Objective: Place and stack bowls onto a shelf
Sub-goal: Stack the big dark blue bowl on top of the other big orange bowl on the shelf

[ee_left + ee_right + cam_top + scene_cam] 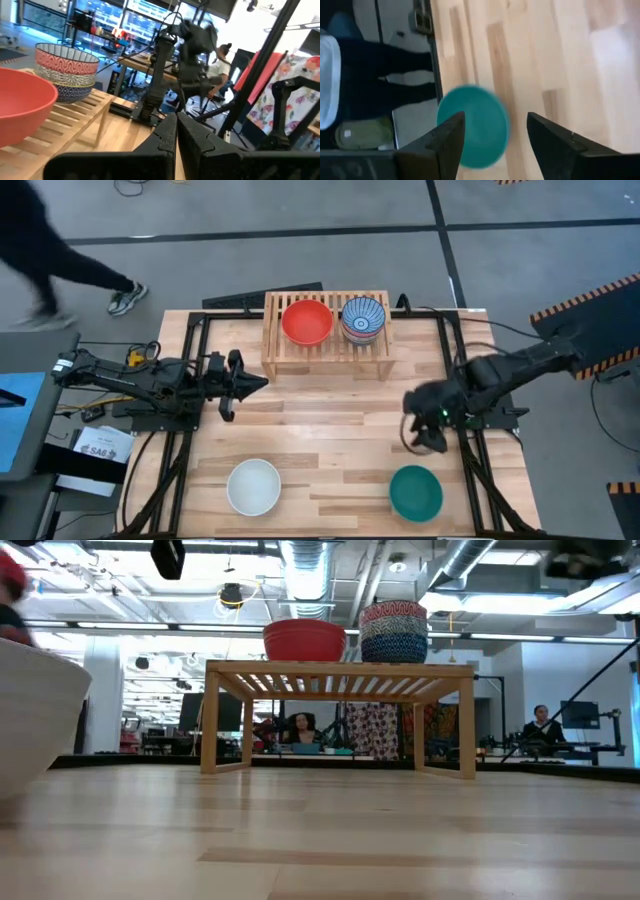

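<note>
The light-wood shelf [325, 352] stands at the table's far middle. On its slats sit a plain red bowl [307, 321] and, to its right, a stack of patterned bowls [362, 319]. The stack shows blue-and-white radial stripes from above and a pink-red patterned top wall [66, 59] from the side. A white bowl [254, 486] and a teal bowl [415, 492] rest on the table's near part. My left gripper [255, 385] is shut and hovers left of the shelf. My right gripper [496, 125] is open above the table, just far-side of the teal bowl [472, 132].
Bare planks lie between the shelf and the two near bowls. Black frame rails run along the table's left and right sides. A person [50, 250] walks on the floor beyond the far-left corner; other people sit in the room behind the shelf [340, 675].
</note>
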Available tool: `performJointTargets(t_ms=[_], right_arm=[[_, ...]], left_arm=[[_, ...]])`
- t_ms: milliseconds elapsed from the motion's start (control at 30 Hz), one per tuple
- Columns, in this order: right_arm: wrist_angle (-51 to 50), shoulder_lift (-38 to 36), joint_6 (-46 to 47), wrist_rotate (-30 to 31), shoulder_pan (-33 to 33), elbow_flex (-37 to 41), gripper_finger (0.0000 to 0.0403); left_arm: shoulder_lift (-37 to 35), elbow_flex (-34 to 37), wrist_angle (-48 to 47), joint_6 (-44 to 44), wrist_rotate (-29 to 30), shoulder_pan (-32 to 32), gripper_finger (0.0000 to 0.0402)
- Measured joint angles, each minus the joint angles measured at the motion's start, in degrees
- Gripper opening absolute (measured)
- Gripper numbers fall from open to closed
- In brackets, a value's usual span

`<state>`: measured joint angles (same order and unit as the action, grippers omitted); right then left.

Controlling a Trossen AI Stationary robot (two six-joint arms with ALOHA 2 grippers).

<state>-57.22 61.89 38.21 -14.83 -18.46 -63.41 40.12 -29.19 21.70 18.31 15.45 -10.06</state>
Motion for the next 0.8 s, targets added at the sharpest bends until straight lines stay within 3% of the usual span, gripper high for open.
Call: performJointTargets(t_ms=[167,300,533,800], right_arm=[[9.0,-4.9,7.7,1.9,-8.6,11.5,0.0244],[13.6,-5.2,14.7,3.8,-13.7,15.5,0.0239],[10.9,0.6,20.1,13.6,-21.1,15.9,0.0235],[13.1,9.8,20.8,13.7,-21.7,15.9,0.0234]], left_arm=[[0.0,0.0,0.0,0.0,1.8,0.0,0.0],[0.0,0.0,-0.4,0.0,1.9,0.0,0.0],[0.0,0.0,-1.1,-0.6,1.9,0.0,0.0],[0.0,0.0,-3.1,-0.6,-0.4,0.0,0.0]])
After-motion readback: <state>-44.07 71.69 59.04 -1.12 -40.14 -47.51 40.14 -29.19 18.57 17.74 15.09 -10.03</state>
